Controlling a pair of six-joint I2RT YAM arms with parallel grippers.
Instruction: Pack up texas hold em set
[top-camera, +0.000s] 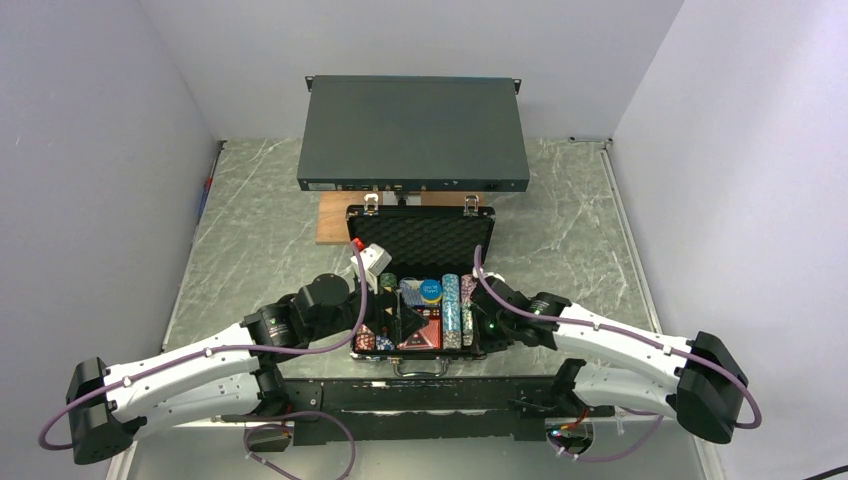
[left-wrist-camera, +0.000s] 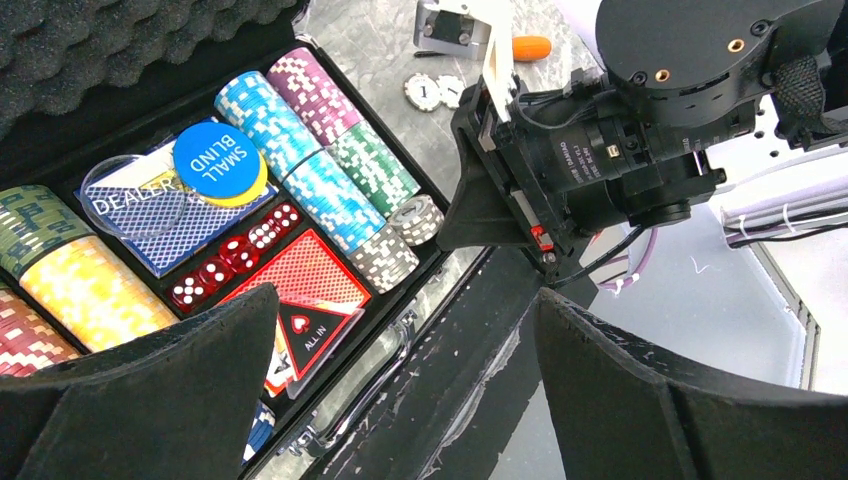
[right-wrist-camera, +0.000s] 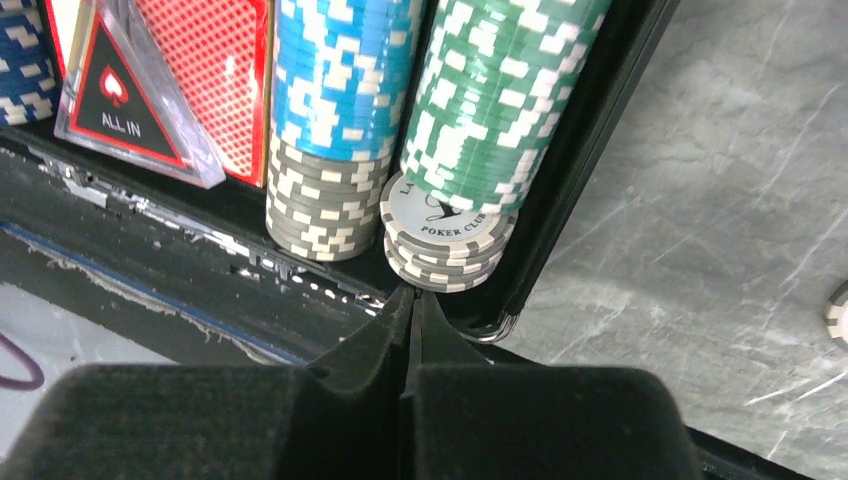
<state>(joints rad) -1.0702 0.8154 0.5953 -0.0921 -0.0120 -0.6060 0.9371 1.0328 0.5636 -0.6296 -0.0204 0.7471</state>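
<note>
Looking from the top cam, the briefcase (top-camera: 425, 240) sits open on the tabletop (top-camera: 260, 230) near the rack box (top-camera: 413, 130), chip rows (top-camera: 451, 310) in place, so mostly packed, lid left to close. Left wrist cam: left gripper (left-wrist-camera: 408, 295) spread wide, empty, near the "SMALL BLIND" disc (left-wrist-camera: 216, 160), "DEALER" disc (left-wrist-camera: 130, 195) and "ALL IN" marker (left-wrist-camera: 310, 335); two loose chips (left-wrist-camera: 423, 92) lie outside. Right wrist cam: right gripper (right-wrist-camera: 412, 310) clenched on nothing at the case rim, by a "POKER CLUB" chip (right-wrist-camera: 440, 215).
</note>
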